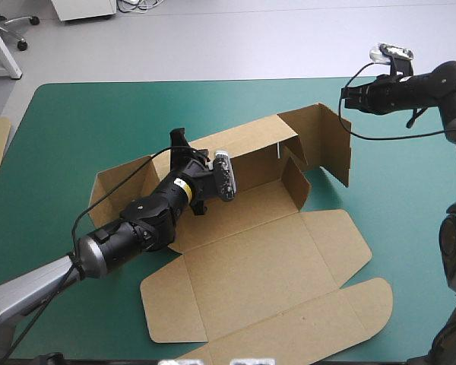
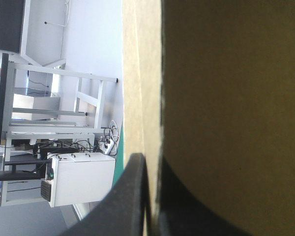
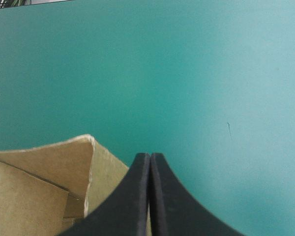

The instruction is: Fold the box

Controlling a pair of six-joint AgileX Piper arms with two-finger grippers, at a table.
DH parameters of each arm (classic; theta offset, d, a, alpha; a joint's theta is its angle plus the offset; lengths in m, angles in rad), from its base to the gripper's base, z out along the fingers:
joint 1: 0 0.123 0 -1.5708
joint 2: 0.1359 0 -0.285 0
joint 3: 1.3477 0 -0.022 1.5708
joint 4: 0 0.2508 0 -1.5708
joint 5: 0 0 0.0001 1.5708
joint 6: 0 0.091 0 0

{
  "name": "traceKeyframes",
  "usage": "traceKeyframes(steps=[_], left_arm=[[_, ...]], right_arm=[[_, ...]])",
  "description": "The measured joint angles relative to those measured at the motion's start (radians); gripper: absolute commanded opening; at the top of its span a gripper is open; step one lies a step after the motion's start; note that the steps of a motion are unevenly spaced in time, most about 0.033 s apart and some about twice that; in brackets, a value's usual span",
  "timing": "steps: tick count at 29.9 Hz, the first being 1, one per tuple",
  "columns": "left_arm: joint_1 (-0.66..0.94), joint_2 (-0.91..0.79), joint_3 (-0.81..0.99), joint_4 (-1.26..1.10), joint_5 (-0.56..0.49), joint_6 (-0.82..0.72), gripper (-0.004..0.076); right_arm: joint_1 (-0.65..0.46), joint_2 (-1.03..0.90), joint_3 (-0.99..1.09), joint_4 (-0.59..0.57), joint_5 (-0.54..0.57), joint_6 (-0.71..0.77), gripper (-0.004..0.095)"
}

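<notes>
The left hand [image 2: 150, 164] pinches the raised back wall of the brown box [image 1: 266, 258]. The right hand [image 3: 150, 156], closed and empty, hangs above the teal-green surface [image 1: 99, 122] by the box's corner.

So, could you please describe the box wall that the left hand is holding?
On the teal-green table lies the brown box, mostly flat. Its long far wall stands raised. Unlike the upright flaps at its right end, it sits pinched in the left hand.
</notes>
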Motion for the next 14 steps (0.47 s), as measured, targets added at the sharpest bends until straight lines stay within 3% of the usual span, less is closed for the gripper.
traceKeyframes(steps=[7,14], left_arm=[[-0.010,0.000,-0.001,-0.023,-0.001,0.011,-0.0014],[-0.060,0.000,-0.004,-0.048,-0.012,0.016,-0.0015]], right_arm=[[0.000,0.076,-0.169,0.009,0.073,0.038,-0.0032],[0.004,0.109,-0.202,0.044,0.124,0.056,-0.0032]])
